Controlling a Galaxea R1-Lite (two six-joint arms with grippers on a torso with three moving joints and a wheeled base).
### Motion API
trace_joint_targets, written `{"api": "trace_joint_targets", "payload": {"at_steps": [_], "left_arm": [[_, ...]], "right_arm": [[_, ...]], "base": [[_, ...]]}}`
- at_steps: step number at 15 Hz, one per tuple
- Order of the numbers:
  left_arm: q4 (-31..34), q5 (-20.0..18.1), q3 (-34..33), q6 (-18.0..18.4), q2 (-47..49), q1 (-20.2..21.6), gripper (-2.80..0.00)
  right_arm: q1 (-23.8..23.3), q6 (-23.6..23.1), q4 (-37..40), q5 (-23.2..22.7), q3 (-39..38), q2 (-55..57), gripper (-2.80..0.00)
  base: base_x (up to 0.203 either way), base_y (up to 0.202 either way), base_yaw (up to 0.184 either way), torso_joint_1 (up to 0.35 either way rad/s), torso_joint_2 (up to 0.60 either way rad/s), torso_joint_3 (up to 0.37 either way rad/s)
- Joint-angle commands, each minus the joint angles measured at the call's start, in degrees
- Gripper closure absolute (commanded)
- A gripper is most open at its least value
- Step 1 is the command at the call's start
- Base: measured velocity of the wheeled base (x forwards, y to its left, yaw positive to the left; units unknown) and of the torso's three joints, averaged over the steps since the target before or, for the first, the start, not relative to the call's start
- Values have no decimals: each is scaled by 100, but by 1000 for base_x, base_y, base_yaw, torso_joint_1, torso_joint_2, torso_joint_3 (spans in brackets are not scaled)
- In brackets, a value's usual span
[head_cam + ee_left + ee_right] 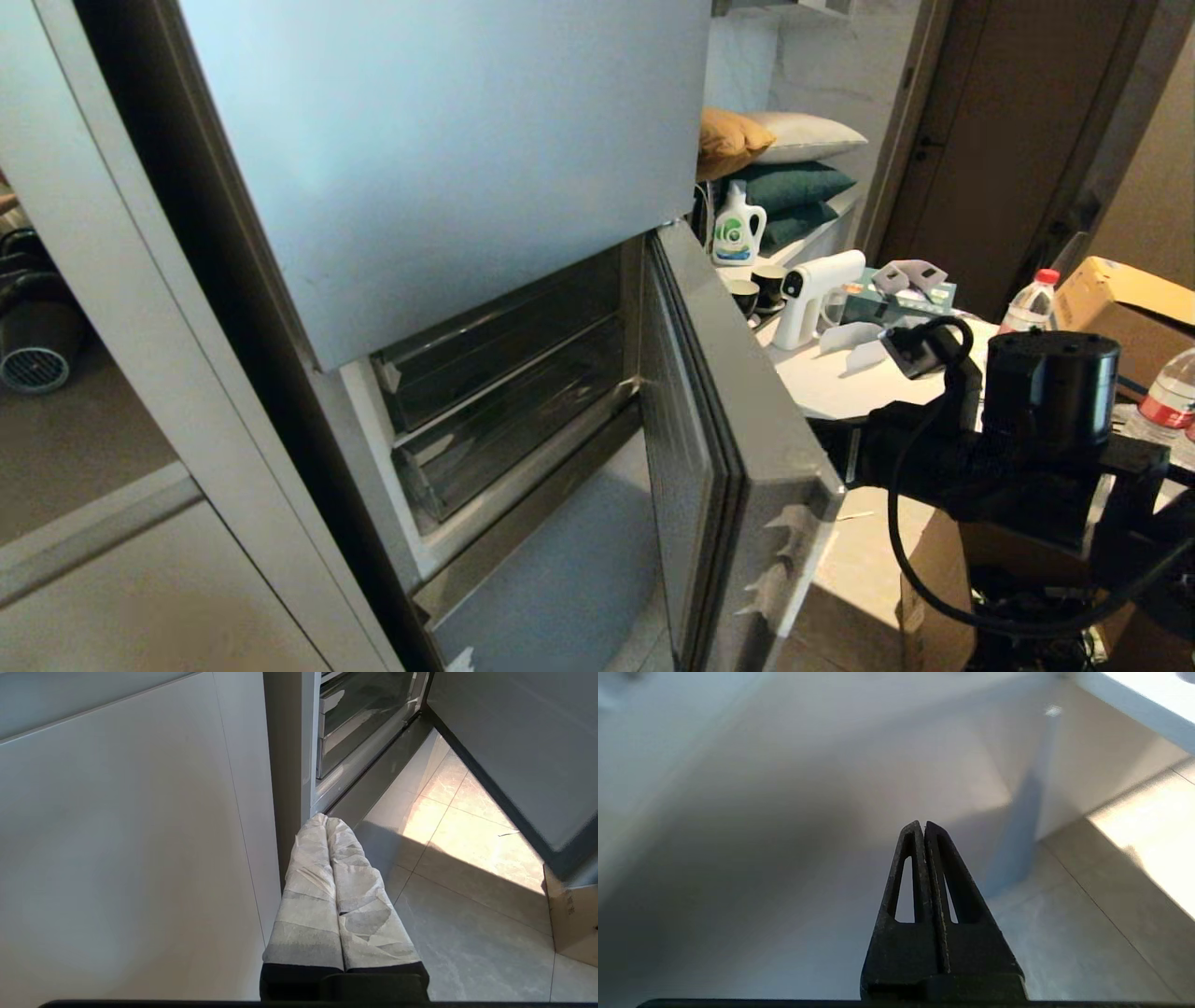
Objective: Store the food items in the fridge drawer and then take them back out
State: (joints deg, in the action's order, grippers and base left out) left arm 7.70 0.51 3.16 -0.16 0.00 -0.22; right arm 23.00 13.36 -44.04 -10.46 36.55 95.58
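The fridge drawer (523, 373) is exposed behind the swung-open door (738, 439), which could be struck by the right arm (1008, 448). No food items are seen, perhaps hidden. Both the left hand (325, 820) and right hand (921, 825) are pressed closed and empty.

The fridge drawer's blue-grey door (738, 448) swings wide open, white tape scraps at its edge, and the clear bins (504, 411) inside sit pushed in.

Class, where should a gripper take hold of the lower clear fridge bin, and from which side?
Probably the lower clear bin by its front wall's top edge, coming from the open front; its other sides are boxed in.
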Motion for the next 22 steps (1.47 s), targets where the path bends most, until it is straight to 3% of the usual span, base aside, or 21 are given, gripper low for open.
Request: {"api": "trace_joint_targets", "payload": {"at_steps": [1,4,8,15,22], "left_arm": [[3,2,1,-2,0,4,0],[3,2,1,-2,0,4,0],[3,2,1,-2,0,4,0],[3,2,1,-2,0,4,0],[3,2,1,-2,0,4,0]], "right_arm": [[39,-28,-145,-191,-8,75,0],[70,-36,-408,-602,25,72,0],[256,0,-448,-632,527,472,0],[605,17,-448,-599,2262,2121,0],[644,17,-562,-659,3972,3466,0]], "base": [[0,0,0,0,0,0],[0,0,0,0,0,0],[0,0,0,0,0,0],[0,0,0,0,0,0],[0,0,0,0,0,0]]}}
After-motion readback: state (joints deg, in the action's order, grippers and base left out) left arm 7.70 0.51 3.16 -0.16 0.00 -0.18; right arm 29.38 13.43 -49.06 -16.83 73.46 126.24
